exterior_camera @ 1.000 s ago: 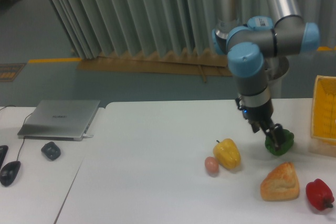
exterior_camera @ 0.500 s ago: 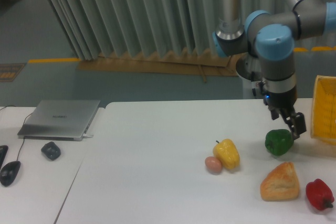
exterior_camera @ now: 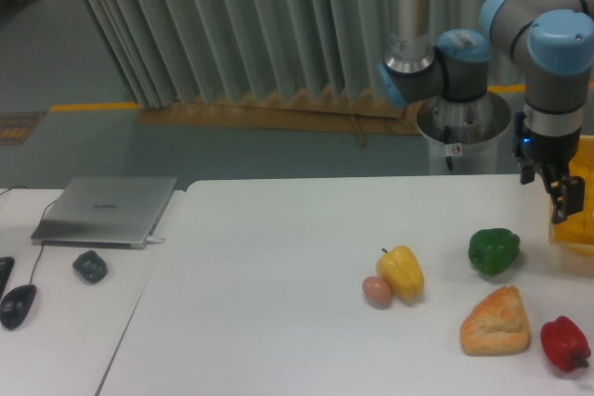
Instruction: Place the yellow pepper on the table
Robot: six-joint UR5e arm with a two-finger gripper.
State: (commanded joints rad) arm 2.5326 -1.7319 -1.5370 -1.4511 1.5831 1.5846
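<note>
**Inspector:** Far left first?

**Assistant:** A closed silver laptop [exterior_camera: 104, 210] and a dark computer mouse [exterior_camera: 90, 266] sit on the separate desk, well apart from the work.

**Inspector:** And the task's item?

**Assistant:** The small glossy yellow bell pepper [exterior_camera: 401, 272] rests on the large flat white table [exterior_camera: 260, 312], stem tilted up to the left, its lower left side touching a small brown egg [exterior_camera: 376, 291]. Nothing holds it, so the placement looks done.

**Inspector:** Further right?

**Assistant:** A green bell pepper [exterior_camera: 493, 250], a tan wedge of bread [exterior_camera: 496, 322] below it, then a red bell pepper [exterior_camera: 565, 343]. All lie loose on the top.

**Inspector:** The two-finger gripper [exterior_camera: 562, 199]?

**Assistant:** Raised at the right edge, in front of a yellow mesh basket [exterior_camera: 577, 194], carrying nothing. Whether its fingers are spread or closed I cannot tell; they are dark and small.
</note>
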